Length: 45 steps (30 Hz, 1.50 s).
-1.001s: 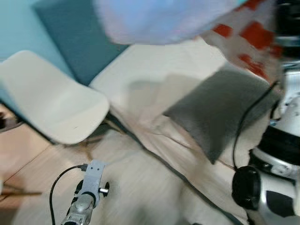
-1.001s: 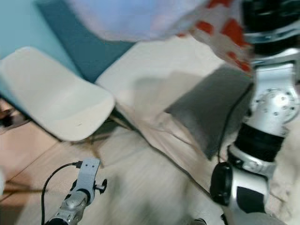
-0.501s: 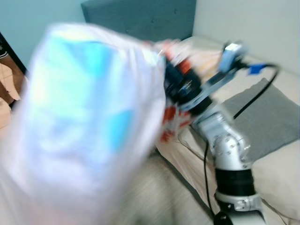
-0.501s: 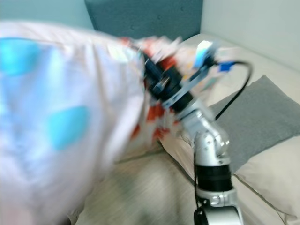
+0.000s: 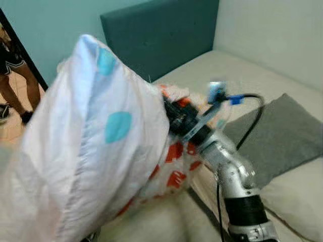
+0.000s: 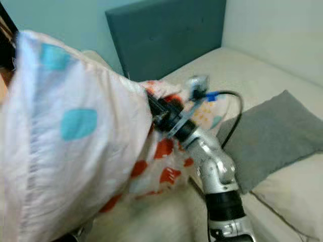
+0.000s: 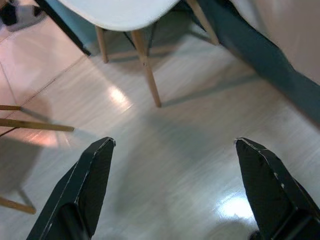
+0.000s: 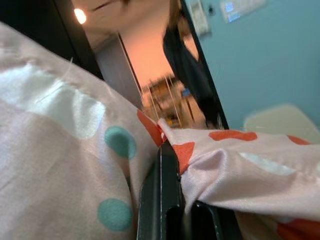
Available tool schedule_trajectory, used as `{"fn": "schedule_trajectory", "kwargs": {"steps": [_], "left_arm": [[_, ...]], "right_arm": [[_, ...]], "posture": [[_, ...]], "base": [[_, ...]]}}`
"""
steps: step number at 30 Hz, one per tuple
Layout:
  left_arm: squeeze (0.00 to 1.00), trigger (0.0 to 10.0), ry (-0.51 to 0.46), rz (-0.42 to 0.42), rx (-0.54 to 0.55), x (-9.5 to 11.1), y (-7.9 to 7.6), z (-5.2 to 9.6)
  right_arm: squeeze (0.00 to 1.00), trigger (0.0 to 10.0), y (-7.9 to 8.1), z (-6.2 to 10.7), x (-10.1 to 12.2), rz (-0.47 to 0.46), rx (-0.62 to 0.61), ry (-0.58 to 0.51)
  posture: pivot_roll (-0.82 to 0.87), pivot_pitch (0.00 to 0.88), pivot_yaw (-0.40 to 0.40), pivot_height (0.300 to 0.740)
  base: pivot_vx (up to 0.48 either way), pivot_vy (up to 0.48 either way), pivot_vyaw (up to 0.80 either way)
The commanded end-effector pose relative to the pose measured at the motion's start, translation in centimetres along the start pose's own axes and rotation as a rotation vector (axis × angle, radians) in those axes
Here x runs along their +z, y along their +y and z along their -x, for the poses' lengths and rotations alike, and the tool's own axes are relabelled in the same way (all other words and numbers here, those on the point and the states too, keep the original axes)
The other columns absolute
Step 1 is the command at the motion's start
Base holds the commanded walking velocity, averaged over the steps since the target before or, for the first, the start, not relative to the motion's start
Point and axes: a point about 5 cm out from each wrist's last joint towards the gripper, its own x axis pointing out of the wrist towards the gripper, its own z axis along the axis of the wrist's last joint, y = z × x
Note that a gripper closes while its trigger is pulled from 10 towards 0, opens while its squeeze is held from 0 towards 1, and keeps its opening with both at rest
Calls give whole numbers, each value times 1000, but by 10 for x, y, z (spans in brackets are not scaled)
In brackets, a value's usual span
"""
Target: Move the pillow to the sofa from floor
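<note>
Here the right pincer (image 5: 174, 113) grips the pillow (image 5: 96, 146) by its spotted cover, holding it aloft before the sofa (image 5: 242, 75). The left pincer (image 7: 175, 195) hangs wide apart over the floor (image 7: 170, 130).

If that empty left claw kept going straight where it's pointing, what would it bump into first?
Probably the pale wood-look floor: the open left gripper points down at it, with the white chair's wooden legs off ahead.
</note>
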Motion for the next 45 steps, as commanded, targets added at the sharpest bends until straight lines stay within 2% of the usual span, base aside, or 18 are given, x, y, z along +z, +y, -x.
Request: {"fn": "schedule_trajectory", "kwargs": {"steps": [1, 8, 14, 19, 45], "left_arm": [[0, 10000, 1, -6, 6, 0, 2, 0], [0, 10000, 12, -16, 4, -3, 4, 1], [0, 10000, 10, -18, -2, -4, 3, 2], [0, 10000, 7, -19, -8, -3, 0, 1], [0, 10000, -1, -27, -21, -3, -4, 2]], "right_arm": [[0, 0, 5, -6, -4, 20, 14, 10], [0, 0, -1, -4, -9, 20, -42, 11], [0, 0, -4, -3, -6, 34, -63, -5], [0, 0, -10, -2, -8, 32, -117, -3], [0, 0, -12, 1, -5, -8, -158, -51]], "posture": [[-180, 61, 73, 740], [-176, 60, 76, 740], [-181, 60, 77, 740], [-183, 68, 78, 740], [-190, 89, 81, 740]], "base": [[480, 0, 0], [480, 0, 0], [480, 0, 788], [480, 0, 0], [480, 0, 0]]}}
